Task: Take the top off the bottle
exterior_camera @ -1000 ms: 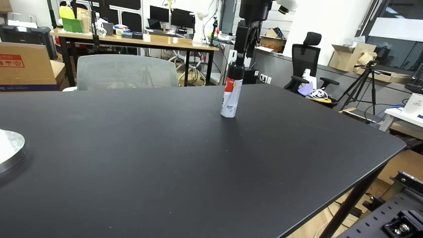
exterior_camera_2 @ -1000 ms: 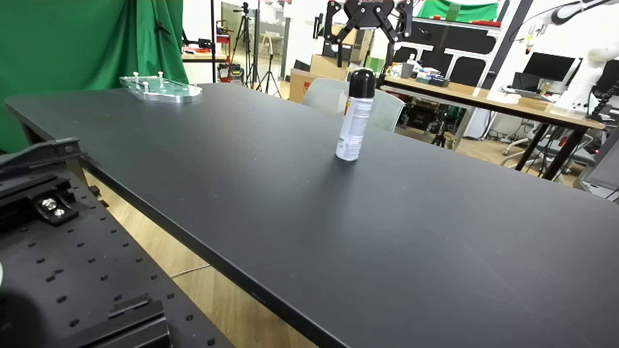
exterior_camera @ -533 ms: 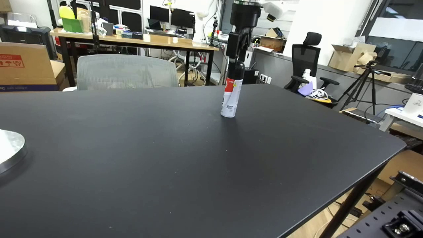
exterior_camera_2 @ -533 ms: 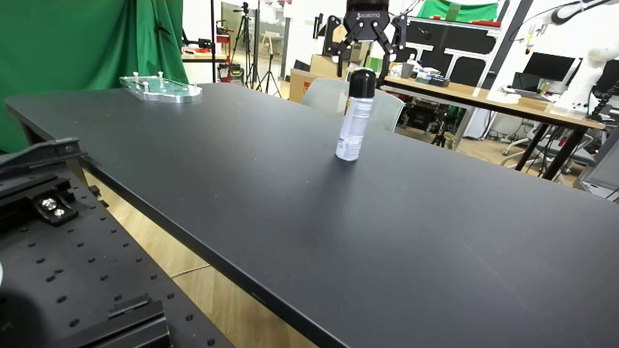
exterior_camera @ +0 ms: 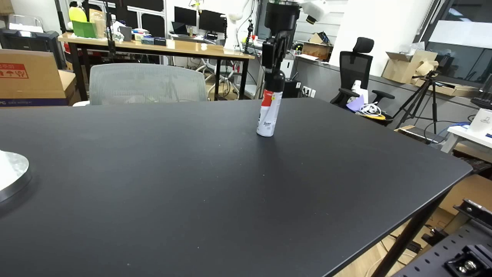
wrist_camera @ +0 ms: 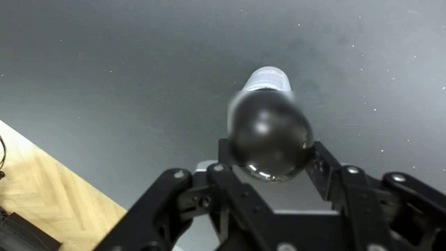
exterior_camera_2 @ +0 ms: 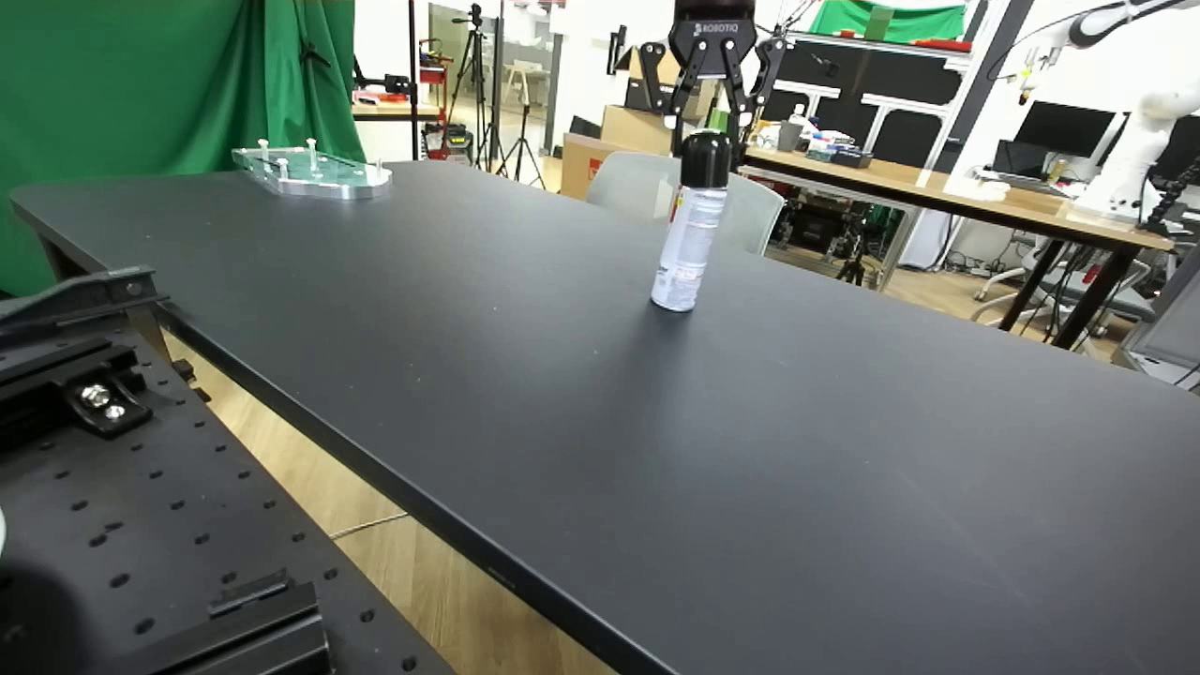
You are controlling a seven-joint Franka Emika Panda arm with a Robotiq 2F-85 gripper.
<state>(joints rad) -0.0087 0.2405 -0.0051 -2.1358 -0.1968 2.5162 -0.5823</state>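
Observation:
The slim white bottle [exterior_camera: 268,115] with a red band stands upright on the black table, its black rounded top [exterior_camera_2: 705,161] still seated on it. My gripper [wrist_camera: 270,148] points down from above, its fingers [wrist_camera: 318,157] pressed against opposite sides of the top. In the wrist view the glossy dome of the top fills the space between the fingertips, and a little of the white bottle [wrist_camera: 268,77] shows beyond it. Part of the dome is blurred in that view. In an exterior view the top partly covers the fingertips.
A clear plate with white pegs [exterior_camera_2: 314,176] lies at the table's far end. A grey mesh chair [exterior_camera: 148,84] stands behind the table, close to its edge [exterior_camera: 173,103]. A perforated black board [exterior_camera_2: 187,525] borders the table in an exterior view.
My gripper has come down over the bottle, and its fingers have moved inward from a wide stance onto the top. The bottle's upper end has shifted very slightly.

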